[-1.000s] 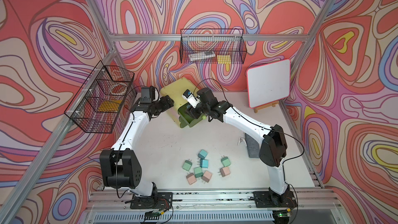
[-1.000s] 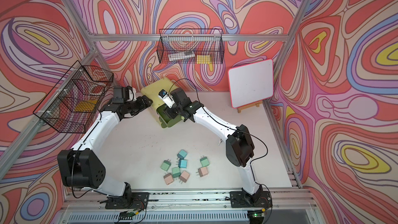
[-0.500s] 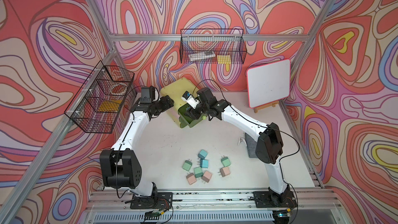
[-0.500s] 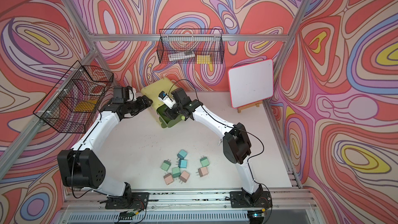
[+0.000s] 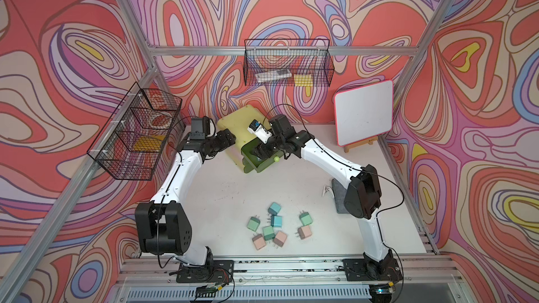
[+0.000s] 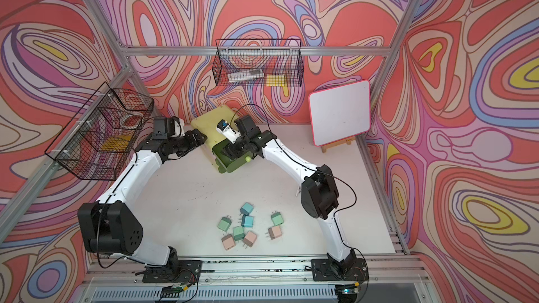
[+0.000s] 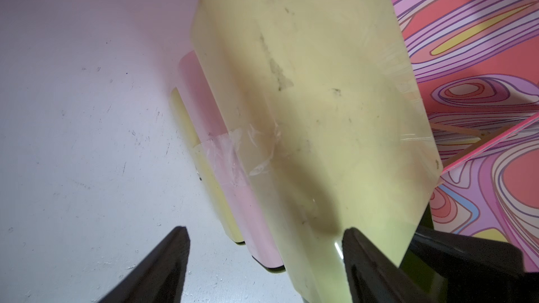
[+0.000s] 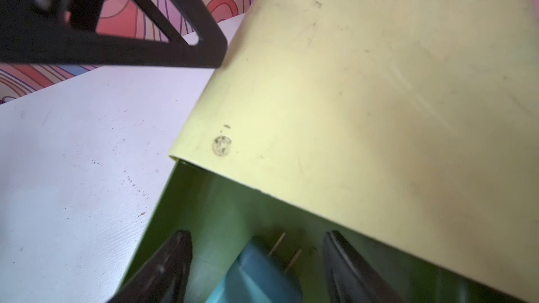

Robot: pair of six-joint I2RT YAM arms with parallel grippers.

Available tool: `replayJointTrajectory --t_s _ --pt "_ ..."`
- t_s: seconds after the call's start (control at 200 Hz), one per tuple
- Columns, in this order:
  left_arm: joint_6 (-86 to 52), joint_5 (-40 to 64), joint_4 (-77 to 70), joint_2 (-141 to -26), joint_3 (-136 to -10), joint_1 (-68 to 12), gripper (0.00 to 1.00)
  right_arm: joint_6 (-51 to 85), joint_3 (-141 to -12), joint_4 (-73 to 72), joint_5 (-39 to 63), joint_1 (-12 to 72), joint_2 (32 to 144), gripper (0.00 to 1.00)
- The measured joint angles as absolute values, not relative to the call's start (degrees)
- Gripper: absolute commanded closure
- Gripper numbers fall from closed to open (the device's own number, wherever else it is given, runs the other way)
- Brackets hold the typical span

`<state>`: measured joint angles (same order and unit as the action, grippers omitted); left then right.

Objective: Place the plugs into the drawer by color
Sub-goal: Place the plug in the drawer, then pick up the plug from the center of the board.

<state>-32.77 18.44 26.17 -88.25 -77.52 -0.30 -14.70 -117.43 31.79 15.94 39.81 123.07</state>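
The pale yellow-green drawer cabinet (image 5: pixel 239 122) stands at the back, its top drawer (image 5: pixel 259 163) pulled out. My right gripper (image 5: pixel 259 153) hangs over that open drawer. In the right wrist view its jaws (image 8: pixel 256 233) are open, and a blurred blue plug (image 8: pixel 256 275) lies loose between them inside the drawer (image 8: pixel 221 214), prongs up. My left gripper (image 5: pixel 230 141) is at the cabinet's left corner, open; in the left wrist view (image 7: pixel 265 229) the cabinet's edge (image 7: pixel 320 83) sits between the fingers. Several plugs lie near the front: blue (image 5: pixel 274 208), green (image 5: pixel 253 223) and pink (image 5: pixel 258 241).
Black wire baskets hang on the left wall (image 5: pixel 137 135) and the back wall (image 5: pixel 287 67). A small whiteboard (image 5: pixel 363 112) leans on an easel at the back right. A grey eraser (image 5: pixel 338 196) lies partly behind the right arm's elbow.
The right jaws have spread and the blue plug sits free between them in the drawer. The left jaws have widened slightly. Both arms stay almost where they were.
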Motion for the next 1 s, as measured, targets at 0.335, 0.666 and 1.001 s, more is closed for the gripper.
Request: replayJointTrajectory --t_s 0.335,0.666,1.001 --pt "-32.8 18.6 26.2 -88.2 -77.5 -0.3 0.18 -9.9 -103.2 31.8 12.0 40.3 108.5 0.19" --pt "-32.8 19.3 26.2 -88.2 -77.5 -0.3 0.18 4.8 -67.5 25.8 0.1 49.9 83.2 0.25" --pt "-32.8 19.6 26.2 -88.2 -77.5 -0.3 0.18 13.2 -55.9 20.5 -0.4 54.5 95.2 0.5"
